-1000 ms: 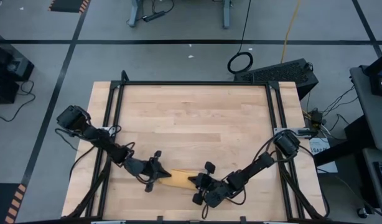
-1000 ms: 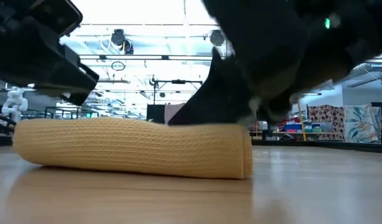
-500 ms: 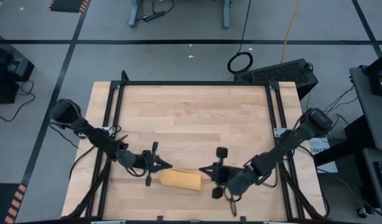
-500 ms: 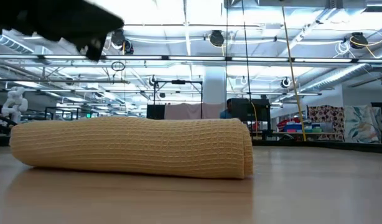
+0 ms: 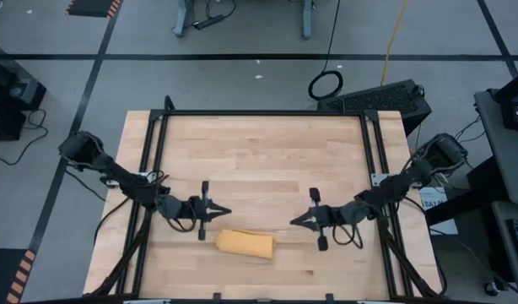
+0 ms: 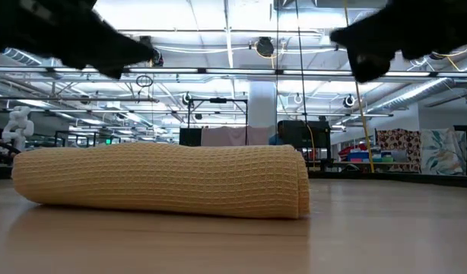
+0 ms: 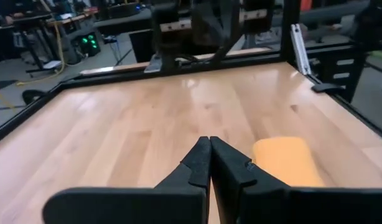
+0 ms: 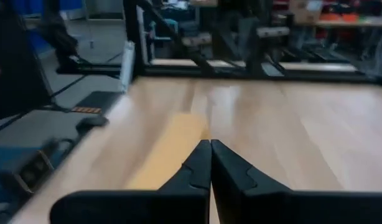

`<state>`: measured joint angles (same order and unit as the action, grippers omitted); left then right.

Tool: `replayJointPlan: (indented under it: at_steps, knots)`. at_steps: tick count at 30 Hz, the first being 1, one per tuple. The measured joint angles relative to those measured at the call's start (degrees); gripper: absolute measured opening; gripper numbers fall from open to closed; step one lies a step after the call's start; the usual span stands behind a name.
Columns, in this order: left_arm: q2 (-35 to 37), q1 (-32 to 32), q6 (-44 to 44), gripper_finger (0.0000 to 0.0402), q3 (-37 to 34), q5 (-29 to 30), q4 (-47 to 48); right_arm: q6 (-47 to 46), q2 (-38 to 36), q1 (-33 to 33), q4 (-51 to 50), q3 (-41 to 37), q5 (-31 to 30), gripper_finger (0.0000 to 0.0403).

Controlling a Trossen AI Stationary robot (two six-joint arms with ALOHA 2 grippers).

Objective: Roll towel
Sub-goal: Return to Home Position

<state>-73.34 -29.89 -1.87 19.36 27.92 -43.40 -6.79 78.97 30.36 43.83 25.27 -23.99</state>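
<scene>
The mustard-yellow towel [image 5: 245, 244] lies rolled into a short log on the wooden table near its near edge; in the low view the roll [image 6: 161, 181] rests on its long side, its loose end at the right. My left gripper [image 5: 226, 211] is shut and empty, raised just left of and behind the roll. My right gripper [image 5: 294, 221] is shut and empty, raised to the right of the roll. The roll shows in the left wrist view [image 7: 284, 160] and in the right wrist view [image 8: 169, 152].
Bare wooden tabletop [image 5: 259, 160] stretches behind the roll to the far edge. A black metal frame [image 5: 263, 113] rims the table's far, left and right sides.
Both grippers have let go of the rolled towel, risen and drawn apart, the left toward the table's left and far side, the right toward the table's right and far side. The roll stays where it was on the table.
</scene>
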Motion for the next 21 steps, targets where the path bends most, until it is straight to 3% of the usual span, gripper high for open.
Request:
replayJointPlan:
  at_steps: [6, 13, 21]
  knots:
    - [0.0, 2.1, 3.5, 0.0011, -8.9, 0.1, -10.3, -0.4, -0.8, -4.0, 2.6, -6.2, 1.9, 0.0]
    - [0.0, 6.7, 4.4, 0.0011, -13.7, 0.1, -15.1, 3.5, -2.8, -7.0, 5.1, -11.0, 4.3, 0.0]
    - [0.0, 15.7, 4.5, 0.0004, -15.4, -9.0, -16.8, 6.5, -8.2, -8.7, 20.4, -22.5, 7.8, 0.0]
